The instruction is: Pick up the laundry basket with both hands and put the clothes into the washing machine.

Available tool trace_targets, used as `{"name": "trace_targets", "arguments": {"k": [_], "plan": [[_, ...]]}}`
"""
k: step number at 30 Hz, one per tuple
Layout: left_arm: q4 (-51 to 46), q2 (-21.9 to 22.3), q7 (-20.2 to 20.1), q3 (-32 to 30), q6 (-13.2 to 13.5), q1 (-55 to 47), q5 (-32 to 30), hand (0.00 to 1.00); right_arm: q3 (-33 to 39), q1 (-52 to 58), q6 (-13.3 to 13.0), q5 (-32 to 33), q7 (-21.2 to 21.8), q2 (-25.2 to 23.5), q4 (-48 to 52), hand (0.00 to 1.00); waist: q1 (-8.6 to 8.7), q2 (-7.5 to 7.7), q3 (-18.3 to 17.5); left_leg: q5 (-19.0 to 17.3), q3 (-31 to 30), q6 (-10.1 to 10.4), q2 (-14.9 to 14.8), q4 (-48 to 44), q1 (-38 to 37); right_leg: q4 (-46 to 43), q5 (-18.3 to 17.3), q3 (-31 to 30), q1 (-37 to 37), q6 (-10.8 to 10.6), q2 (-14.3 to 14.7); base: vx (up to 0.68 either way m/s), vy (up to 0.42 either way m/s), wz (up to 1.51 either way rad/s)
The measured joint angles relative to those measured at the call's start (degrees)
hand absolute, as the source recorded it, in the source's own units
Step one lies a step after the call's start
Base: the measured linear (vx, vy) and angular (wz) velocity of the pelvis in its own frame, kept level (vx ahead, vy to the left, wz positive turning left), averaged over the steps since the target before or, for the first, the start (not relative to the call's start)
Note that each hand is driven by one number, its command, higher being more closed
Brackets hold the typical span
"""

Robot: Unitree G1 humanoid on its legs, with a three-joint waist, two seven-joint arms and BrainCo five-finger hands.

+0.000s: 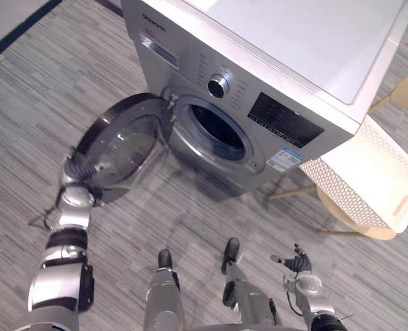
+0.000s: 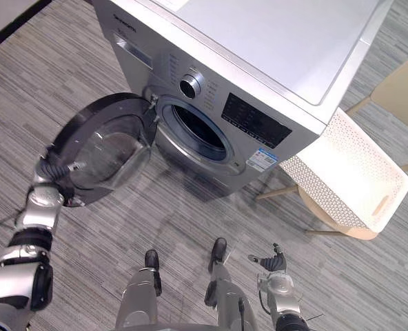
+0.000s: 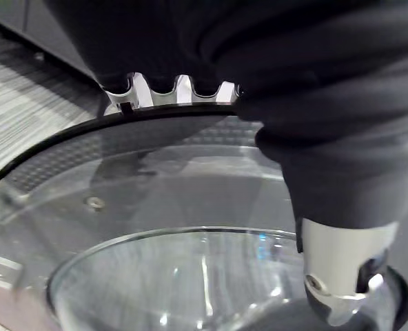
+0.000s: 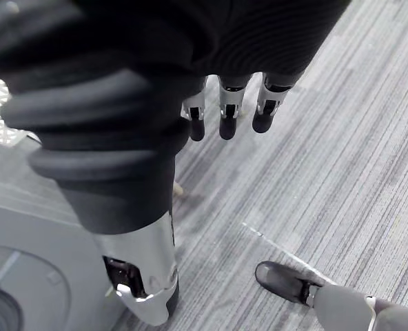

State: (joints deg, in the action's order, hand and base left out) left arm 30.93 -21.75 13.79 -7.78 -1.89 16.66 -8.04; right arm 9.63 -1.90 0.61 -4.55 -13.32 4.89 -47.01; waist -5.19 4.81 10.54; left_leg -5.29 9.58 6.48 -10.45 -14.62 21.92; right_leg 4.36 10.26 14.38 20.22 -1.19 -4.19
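Note:
The silver washing machine (image 1: 273, 62) stands ahead with its round drum opening (image 1: 218, 131) uncovered. Its glass door (image 1: 125, 148) is swung wide to the left. My left hand (image 1: 76, 169) is at the door's lower outer rim (image 3: 121, 127), and its fingers are spread open. To the right of the machine a white perforated laundry basket (image 1: 369, 172) sits tilted on a round wooden stool (image 1: 349, 221). My right hand (image 1: 299, 262) hangs low at the right over the grey floor, well short of the basket, its fingers (image 4: 228, 114) relaxed and holding nothing.
Grey striped carpet (image 1: 190, 214) covers the floor in front of the machine. A light wooden chair (image 1: 407, 93) stands behind the basket at the far right. A dark strip (image 1: 18, 31) crosses the floor at the upper left.

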Motion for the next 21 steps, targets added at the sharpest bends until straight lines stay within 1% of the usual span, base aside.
{"name": "trace_targets", "arguments": {"k": [2,4,6,8,10,11,12,13,14,15,16,17,18,19,21], "plan": [[-5.15,1.24,0.19,-0.08,0.71,-4.23,2.60,0.00,0.33,0.15,0.53,-0.58,0.00,-0.02,-0.06,0.00,-0.10,-0.10,0.05,1.15,-0.26,0.05,0.71,2.46,-1.90,0.61,-0.06,0.47,-1.33,-0.05,-0.02,0.02,0.007,0.14],[-5.74,2.15,0.29,-0.02,1.18,-5.22,3.96,0.00,1.02,0.10,0.87,-0.61,0.00,-0.01,0.08,0.00,-0.14,-0.37,0.19,1.70,-0.72,-0.01,0.99,3.48,-2.77,0.87,-0.06,1.02,-2.19,-0.05,-0.07,0.01,0.005,0.14],[-5.84,3.27,0.03,1.61,1.22,-5.81,3.94,0.00,1.12,-0.02,0.99,-0.78,-0.01,0.03,0.18,0.00,-0.18,-0.46,0.23,2.19,-0.78,-0.01,1.29,4.39,-3.22,0.88,-0.06,1.08,-2.28,-0.05,-0.26,-0.01,0.024,0.08],[-5.75,4.19,-0.57,5.36,1.24,-6.44,3.89,0.00,1.10,-0.15,1.08,-1.67,-0.01,0.00,0.51,0.00,-0.13,-0.60,0.32,2.34,-0.72,-0.03,1.51,4.64,-3.37,0.86,-0.05,0.99,-2.28,-0.05,-0.46,0.00,0.016,-0.01],[-5.51,6.35,-1.78,11.57,1.24,-6.40,3.70,0.00,1.10,-0.43,1.08,-2.42,-0.03,-0.03,1.03,0.00,0.11,-0.63,0.35,2.33,0.53,-0.03,1.60,4.67,-3.51,0.74,0.00,-0.10,-1.82,-0.07,-0.53,-0.01,0.033,-0.15],[-5.50,6.97,-2.13,13.10,1.24,-6.29,3.42,0.00,1.10,-0.53,1.07,-2.63,-0.04,-0.03,1.26,0.00,0.27,-0.63,0.36,2.33,0.93,-0.03,1.63,4.68,-3.51,0.73,0.10,-0.48,-1.54,-0.14,-0.55,-0.01,0.027,-0.34],[-5.32,7.86,-2.84,16.82,1.26,-5.68,3.30,0.00,1.09,-0.77,1.03,-2.84,-0.13,-0.04,1.77,0.00,0.59,-0.65,0.37,2.32,2.03,-0.03,1.64,4.84,-3.50,0.57,0.38,-1.70,-0.58,-0.15,-0.56,-0.01,0.019,-0.44],[-3.97,9.49,-1.71,18.27,1.34,-4.55,3.34,0.00,1.15,-0.96,1.02,-2.84,-0.29,0.05,2.10,0.00,1.20,-0.91,0.53,2.32,3.00,-0.04,1.71,5.04,-3.45,0.58,0.75,-2.83,0.22,-0.30,-0.59,-0.01,0.014,-0.46],[-2.93,9.82,-1.73,18.75,1.49,-3.69,3.28,0.00,1.25,-0.88,1.05,-2.85,-0.36,0.16,2.16,0.00,1.24,-1.16,0.69,2.32,3.49,-0.04,1.73,5.09,-3.45,0.57,0.89,-3.38,0.60,-0.31,-0.57,-0.01,0.005,-0.51],[-0.69,10.00,-2.57,21.41,1.81,-0.55,2.67,0.00,1.27,-0.81,1.10,-2.85,-0.45,0.19,2.24,0.00,1.38,-1.60,0.96,2.23,5.00,-0.12,1.66,4.97,-3.11,0.15,1.15,-4.96,1.98,-0.40,-0.49,-0.01,-0.002,-0.40],[0.97,10.00,-2.67,22.41,1.81,1.42,2.55,0.00,1.27,-0.82,1.09,-2.86,-0.48,0.20,2.28,0.00,1.56,-1.90,1.16,2.18,5.38,-0.21,1.64,4.75,-2.81,-0.19,1.22,-5.35,2.54,-0.48,-0.50,-0.03,-0.006,-0.41],[4.89,9.98,-2.74,24.22,1.81,6.08,2.03,0.00,1.22,-0.98,1.10,-2.86,-0.50,0.20,2.32,0.00,2.53,-2.27,1.65,2.13,6.07,-0.30,1.66,4.45,-2.31,-0.58,1.54,-6.12,3.53,-0.58,-0.53,-0.03,-0.006,-0.27],[7.09,9.70,-2.75,24.77,1.80,8.44,1.56,0.00,1.14,-1.22,1.10,-2.87,-0.50,0.05,2.41,0.00,3.04,-2.17,1.99,2.04,6.73,-0.42,1.68,4.34,-2.30,-0.70,1.76,-6.85,4.02,-0.66,-0.51,-0.05,0.001,-0.50],[13.45,8.67,-2.74,25.80,1.60,15.49,0.35,0.00,1.11,-1.50,1.00,-2.88,-0.60,0.12,3.50,0.00,4.49,-2.06,3.39,1.54,8.65,-1.06,1.65,3.33,-2.14,-0.91,2.45,-8.76,4.97,-0.71,-0.52,-0.05,0.007,-0.53],[17.42,7.60,-2.56,25.83,0.91,21.91,-1.77,0.00,1.11,-1.66,0.97,-2.87,-1.33,0.31,4.48,0.00,5.68,-1.53,4.33,0.55,11.18,-1.40,1.46,1.77,-1.15,-1.14,3.17,-11.49,6.89,-1.40,-0.46,-0.06,0.008,-0.69]]}}
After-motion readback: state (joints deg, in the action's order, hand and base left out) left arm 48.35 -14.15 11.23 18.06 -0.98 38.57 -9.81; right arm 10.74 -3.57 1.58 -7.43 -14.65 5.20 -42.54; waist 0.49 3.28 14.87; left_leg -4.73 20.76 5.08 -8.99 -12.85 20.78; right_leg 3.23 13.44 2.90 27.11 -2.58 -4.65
